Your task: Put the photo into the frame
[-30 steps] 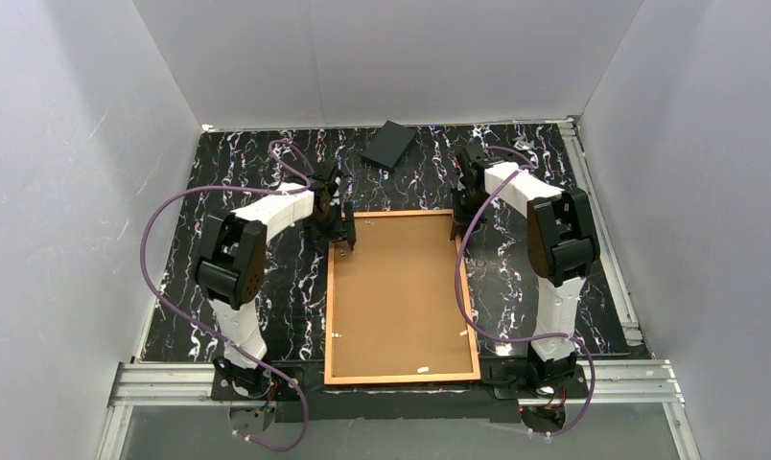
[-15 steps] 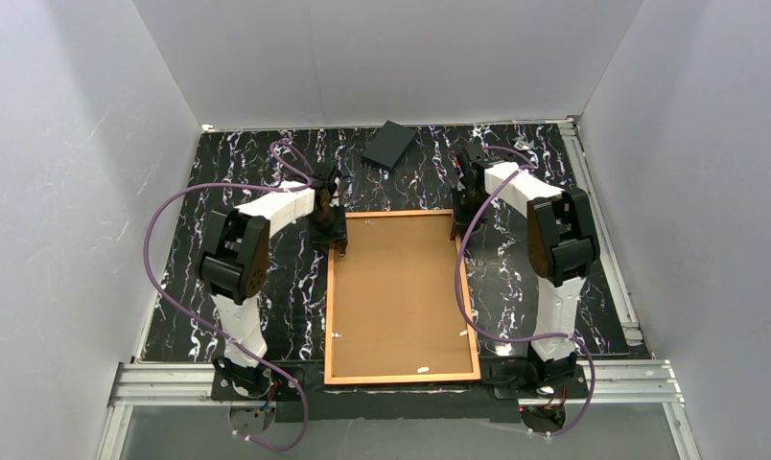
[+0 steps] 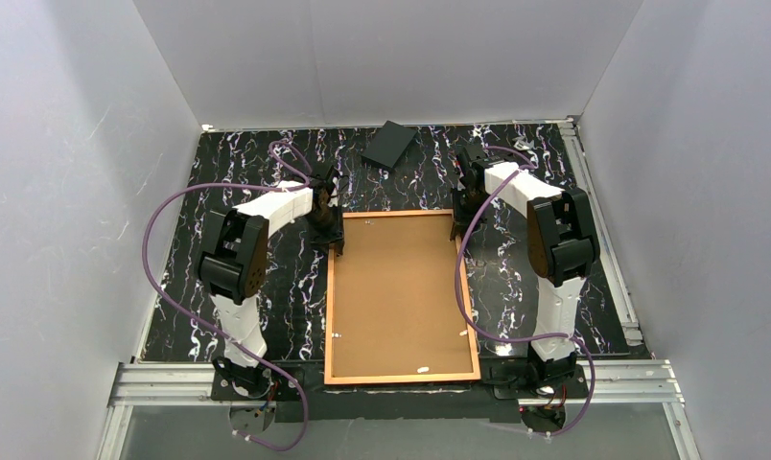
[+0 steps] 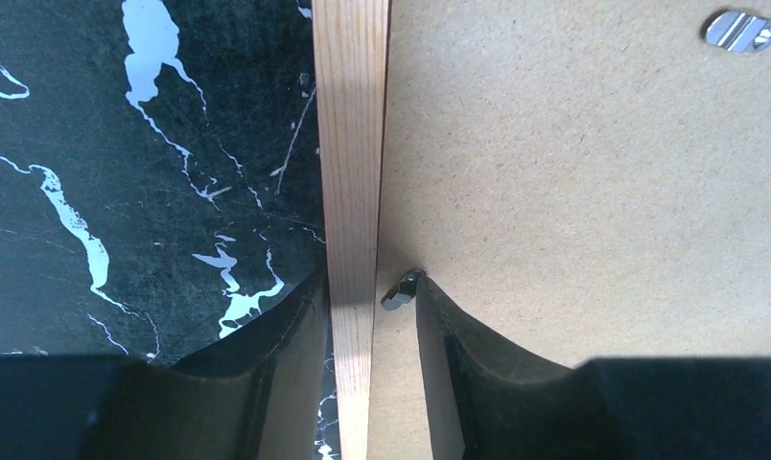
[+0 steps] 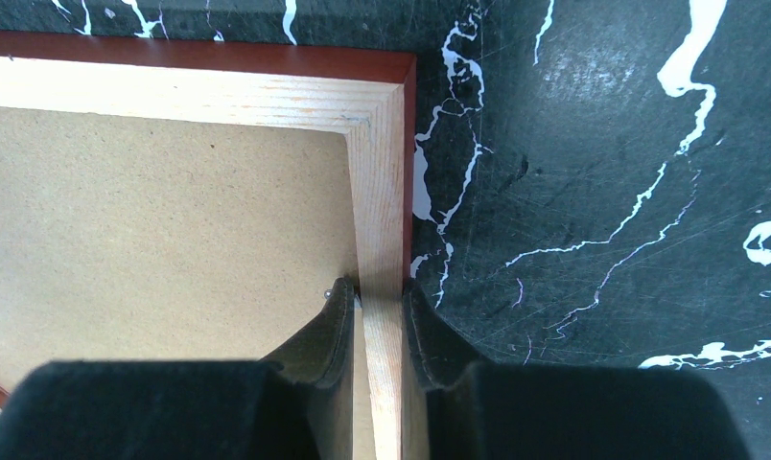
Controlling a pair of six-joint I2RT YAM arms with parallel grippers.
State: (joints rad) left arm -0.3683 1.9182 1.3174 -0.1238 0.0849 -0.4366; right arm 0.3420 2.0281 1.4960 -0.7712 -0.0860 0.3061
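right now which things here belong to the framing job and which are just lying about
job:
orange-red-edged pale wood rectangular picture frame, lying back up
brown fibreboard backing board seated in it
left tool, open astride the left rail
right tool, closed on the right rail
photo: not in view

lying about:
dark grey flat rectangular slab, beyond the frame

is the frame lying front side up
No, the frame lies with its pale wood back and brown backing board facing up.
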